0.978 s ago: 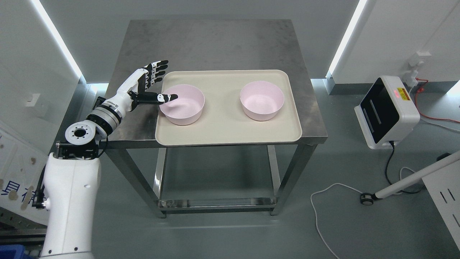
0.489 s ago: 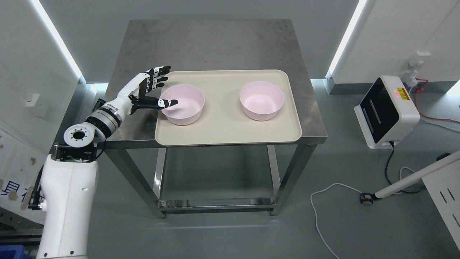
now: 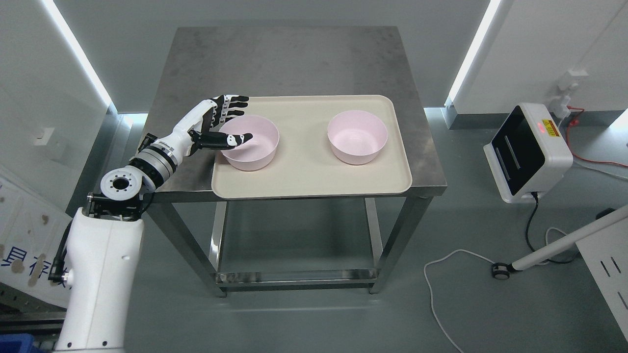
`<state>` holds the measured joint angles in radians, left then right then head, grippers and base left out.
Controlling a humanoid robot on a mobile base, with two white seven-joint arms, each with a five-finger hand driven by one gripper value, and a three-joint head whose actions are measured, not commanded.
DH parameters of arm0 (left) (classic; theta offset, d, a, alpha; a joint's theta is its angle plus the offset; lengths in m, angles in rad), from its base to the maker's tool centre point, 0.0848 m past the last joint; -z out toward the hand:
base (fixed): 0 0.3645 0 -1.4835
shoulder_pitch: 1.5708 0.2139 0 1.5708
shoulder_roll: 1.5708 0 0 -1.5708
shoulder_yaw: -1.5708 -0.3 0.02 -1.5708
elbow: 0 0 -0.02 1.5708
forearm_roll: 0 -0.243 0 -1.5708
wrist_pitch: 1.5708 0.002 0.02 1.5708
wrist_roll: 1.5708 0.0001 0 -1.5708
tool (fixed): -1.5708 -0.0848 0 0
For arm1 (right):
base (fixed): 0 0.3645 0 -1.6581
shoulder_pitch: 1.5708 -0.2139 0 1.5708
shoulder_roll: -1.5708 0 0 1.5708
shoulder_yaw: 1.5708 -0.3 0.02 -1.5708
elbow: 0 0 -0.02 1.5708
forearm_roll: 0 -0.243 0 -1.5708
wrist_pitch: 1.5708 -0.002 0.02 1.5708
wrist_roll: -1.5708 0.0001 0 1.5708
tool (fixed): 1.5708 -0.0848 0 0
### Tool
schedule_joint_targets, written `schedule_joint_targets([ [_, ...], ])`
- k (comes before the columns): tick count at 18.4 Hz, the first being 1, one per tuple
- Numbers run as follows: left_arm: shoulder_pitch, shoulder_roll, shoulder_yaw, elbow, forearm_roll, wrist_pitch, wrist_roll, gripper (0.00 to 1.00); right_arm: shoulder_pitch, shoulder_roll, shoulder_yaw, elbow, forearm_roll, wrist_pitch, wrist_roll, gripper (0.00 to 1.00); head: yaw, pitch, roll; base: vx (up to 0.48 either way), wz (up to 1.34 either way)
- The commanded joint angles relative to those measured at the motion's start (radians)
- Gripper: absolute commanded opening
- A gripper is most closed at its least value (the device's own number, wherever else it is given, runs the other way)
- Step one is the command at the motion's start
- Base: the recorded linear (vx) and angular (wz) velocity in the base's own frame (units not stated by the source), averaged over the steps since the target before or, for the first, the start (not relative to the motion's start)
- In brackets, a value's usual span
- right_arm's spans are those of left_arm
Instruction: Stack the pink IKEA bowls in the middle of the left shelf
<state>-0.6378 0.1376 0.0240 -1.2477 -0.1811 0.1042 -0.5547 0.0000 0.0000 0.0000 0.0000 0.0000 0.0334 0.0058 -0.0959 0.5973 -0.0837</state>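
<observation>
Two pink bowls stand apart on a beige tray on the steel table. The left bowl is at the tray's left end, the right bowl toward its right end. My left hand is at the left bowl's left rim. Its thumb reaches over the rim into the bowl while the four fingers lie spread along the outside at the back left. The hand is open and has not closed on the rim. The right arm is out of view.
The steel table has bare surface behind the tray and a narrow strip to each side. A white device with a black screen stands on the floor at the right, with cables trailing nearby.
My left hand has moved right and slightly down onto the left bowl: the thumb now reaches further inside the rim and the fingers sit closer to the outer wall. Both bowls stay put.
</observation>
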Motion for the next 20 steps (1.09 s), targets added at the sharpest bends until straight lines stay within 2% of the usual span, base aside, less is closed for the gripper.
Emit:
schedule_joint_targets([
  [1,-0.010,-0.006,-0.067,0.014,-0.057,-0.011,-0.005,0.64,0.029,-0.017,-0.011,-0.034,0.000,0.000,0.000,1.00,0.0000,0.000,0.000,0.000,0.00],
  [9,-0.016,-0.007,-0.059,0.014,-0.057,-0.061,-0.010,0.29,0.029,-0.017,-0.011,-0.034,0.000,0.000,0.000,1.00,0.0000,0.000,0.000,0.000,0.00],
  [12,-0.016,-0.009,-0.064,0.014,-0.058,-0.078,-0.010,0.24,0.029,-0.017,-0.011,-0.034,0.000,0.002,0.000,1.00,-0.0001,0.000,0.000,0.000,0.00],
  [14,-0.013,-0.010,-0.068,0.014,-0.058,-0.104,-0.010,0.16,0.029,-0.017,-0.012,-0.034,0.000,0.002,0.000,1.00,0.0000,0.000,0.000,0.000,0.00],
  [20,-0.010,-0.022,-0.067,0.016,-0.058,-0.120,-0.013,0.09,0.029,-0.017,-0.011,-0.034,0.000,0.000,0.000,1.00,-0.0001,0.000,0.000,0.000,0.00],
])
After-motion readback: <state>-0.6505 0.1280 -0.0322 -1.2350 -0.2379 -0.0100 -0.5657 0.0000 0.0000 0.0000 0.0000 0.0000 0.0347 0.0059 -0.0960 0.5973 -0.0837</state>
